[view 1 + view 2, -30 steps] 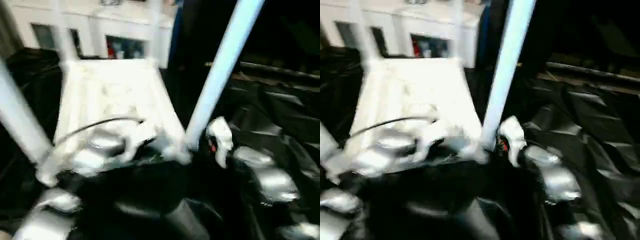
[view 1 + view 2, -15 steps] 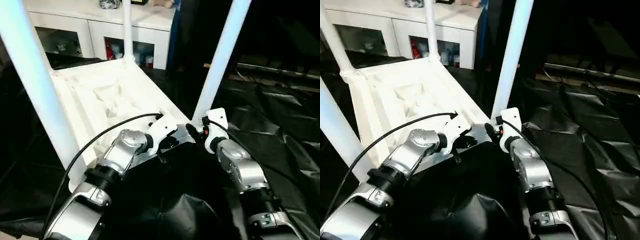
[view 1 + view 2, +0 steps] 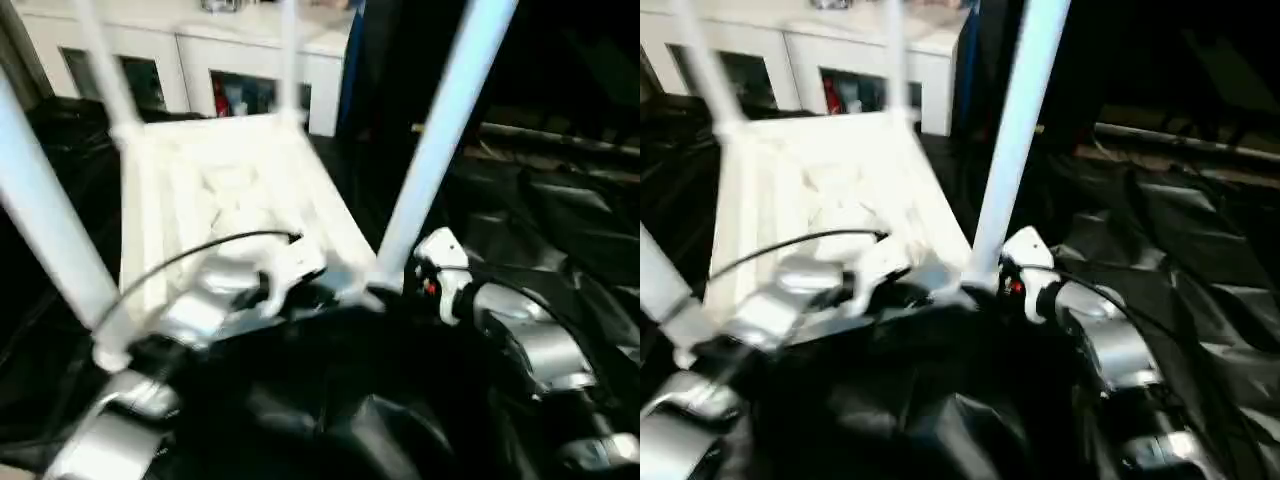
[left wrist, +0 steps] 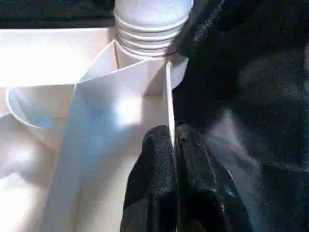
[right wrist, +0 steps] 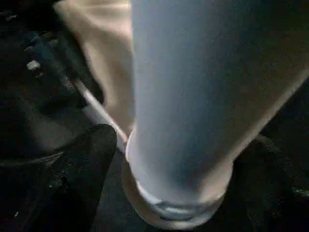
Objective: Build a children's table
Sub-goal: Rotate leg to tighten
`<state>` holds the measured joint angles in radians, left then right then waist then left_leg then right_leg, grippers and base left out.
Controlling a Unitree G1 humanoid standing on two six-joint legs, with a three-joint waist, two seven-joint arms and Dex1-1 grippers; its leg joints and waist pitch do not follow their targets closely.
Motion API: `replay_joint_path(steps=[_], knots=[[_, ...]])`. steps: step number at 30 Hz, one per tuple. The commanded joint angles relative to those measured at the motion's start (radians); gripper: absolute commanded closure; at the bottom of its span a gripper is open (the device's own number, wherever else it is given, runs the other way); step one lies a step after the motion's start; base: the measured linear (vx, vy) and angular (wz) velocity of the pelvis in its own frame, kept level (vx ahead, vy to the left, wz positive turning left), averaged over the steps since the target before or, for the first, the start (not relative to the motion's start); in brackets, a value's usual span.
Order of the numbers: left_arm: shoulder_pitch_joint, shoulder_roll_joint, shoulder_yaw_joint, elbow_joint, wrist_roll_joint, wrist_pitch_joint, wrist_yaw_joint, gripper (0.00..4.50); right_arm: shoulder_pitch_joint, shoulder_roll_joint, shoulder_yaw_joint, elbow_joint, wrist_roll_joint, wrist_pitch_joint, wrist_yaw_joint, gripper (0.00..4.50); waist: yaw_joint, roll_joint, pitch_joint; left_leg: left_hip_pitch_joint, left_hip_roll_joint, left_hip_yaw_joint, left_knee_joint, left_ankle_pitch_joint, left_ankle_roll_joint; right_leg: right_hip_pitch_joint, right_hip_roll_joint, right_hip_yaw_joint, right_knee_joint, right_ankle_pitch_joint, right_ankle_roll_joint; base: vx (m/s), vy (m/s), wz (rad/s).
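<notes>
The tabletop [image 3: 230,210] lies upside down on black sheeting [image 3: 560,240], ribbed underside up, with 4 legs [image 3: 440,150] standing in its corner sockets. The left gripper [image 4: 173,145] pinches the tabletop's thin near rim, fingers closed on it, beside the threaded base of the near right leg. The right gripper [image 5: 169,183] straddles that leg's base, fingers [image 5: 89,159] spread on either side; actual contact cannot be told. A white cabinet [image 3: 240,70] stands beyond.

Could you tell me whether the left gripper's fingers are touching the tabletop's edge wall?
Touching. In the left wrist view, the left gripper has its two black fingers pinched on either side of the tabletop's thin upright edge wall, no gap showing.
</notes>
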<state>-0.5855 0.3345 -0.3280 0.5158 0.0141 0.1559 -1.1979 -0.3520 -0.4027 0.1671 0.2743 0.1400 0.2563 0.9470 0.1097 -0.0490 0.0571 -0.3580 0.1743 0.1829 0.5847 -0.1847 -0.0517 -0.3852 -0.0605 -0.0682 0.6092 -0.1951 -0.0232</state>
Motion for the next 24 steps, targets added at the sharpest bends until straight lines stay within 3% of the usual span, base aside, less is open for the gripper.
replay_joint_path(steps=[1, 4, 12, 18, 24], knots=[[0.009, -0.005, -0.014, -0.045, -0.051, -0.027, -0.059, 4.50, 0.012, -0.042, 0.017, -0.049, 0.033, 0.004, 0.074, 0.70, -0.003, 0.000, -0.058, 0.014, 0.072, -0.024, -0.070, -0.179, 0.054, 0.037, -0.102, 0.060, -0.073, -0.174, -0.214, 0.000, 0.000, 0.00], [0.020, 0.021, -0.012, -0.061, -0.059, -0.028, -0.097, 4.50, 0.027, -0.075, 0.035, -0.074, 0.037, 0.000, 0.128, 0.70, -0.001, 0.000, -0.057, 0.011, 0.072, -0.024, -0.071, -0.172, 0.053, 0.040, -0.102, 0.060, -0.069, -0.160, -0.214, 0.000, 0.000, 0.00], [0.036, 0.056, -0.002, -0.088, -0.072, -0.024, -0.140, 4.50, 0.026, -0.073, 0.046, -0.080, 0.050, 0.015, 0.159, 0.97, -0.001, -0.005, -0.053, 0.013, 0.070, -0.025, -0.072, -0.203, 0.036, 0.036, -0.104, 0.061, -0.080, -0.268, -0.188, 0.000, 0.000, 0.00], [0.043, 0.057, -0.002, -0.097, -0.075, -0.019, -0.143, 4.50, 0.029, -0.070, 0.048, -0.087, 0.064, 0.023, 0.171, 1.62, -0.001, -0.005, -0.057, 0.012, 0.070, -0.023, -0.069, -0.162, 0.046, 0.039, -0.101, 0.060, -0.070, -0.182, -0.207, 0.000, 0.000, 0.00], [0.043, 0.058, 0.000, -0.094, -0.073, -0.016, -0.141, 4.50, 0.044, -0.074, 0.051, -0.092, 0.063, 0.031, 0.179, 1.79, 0.001, -0.002, -0.056, 0.012, 0.070, -0.024, -0.069, -0.174, 0.041, 0.040, -0.103, 0.060, -0.073, -0.211, -0.203, 0.000, 0.000, 0.00]])
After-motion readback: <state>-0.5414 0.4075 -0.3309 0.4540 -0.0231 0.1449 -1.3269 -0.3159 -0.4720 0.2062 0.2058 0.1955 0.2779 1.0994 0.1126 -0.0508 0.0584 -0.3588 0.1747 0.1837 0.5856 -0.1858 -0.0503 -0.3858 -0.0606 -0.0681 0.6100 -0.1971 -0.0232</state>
